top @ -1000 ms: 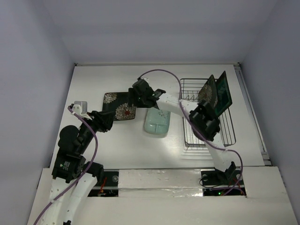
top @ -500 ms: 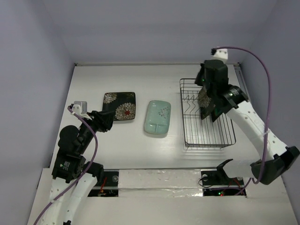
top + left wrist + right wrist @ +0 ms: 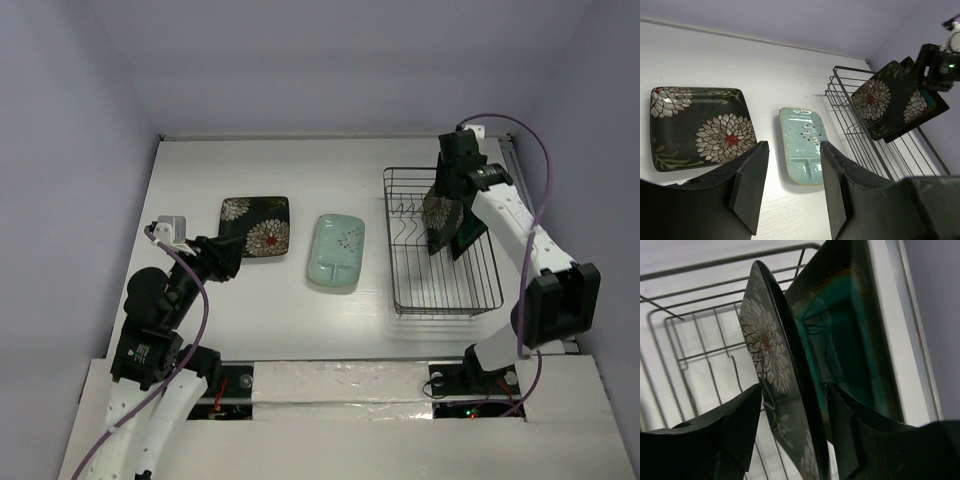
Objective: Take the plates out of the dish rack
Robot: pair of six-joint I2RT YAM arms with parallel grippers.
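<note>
Soft, even light fell from above, leaving the white table (image 3: 200, 170) bright and nearly washed out mid-frame in the top view, with only a faint shadow along the rack's (image 3: 440, 312) lower edge. In both wrist views the left fingers (image 3: 750, 190) and right fingers (image 3: 740, 425) sat underexposed at the bottom. The right wrist view was dimmer, with a dull sheen on the close, slightly soft teal plate (image 3: 850, 340).

The white table (image 3: 200, 170) carries a dark square plate (image 3: 255, 226) patterned with white, red-centred flowers, and a pale mint-green oblong plate (image 3: 335, 251) with a faint white sprig motif. The grey wire dish rack (image 3: 440, 285) contains a second dark flowered plate (image 3: 767, 347) and a dark-rimmed plate with a teal centre (image 3: 845, 340).
</note>
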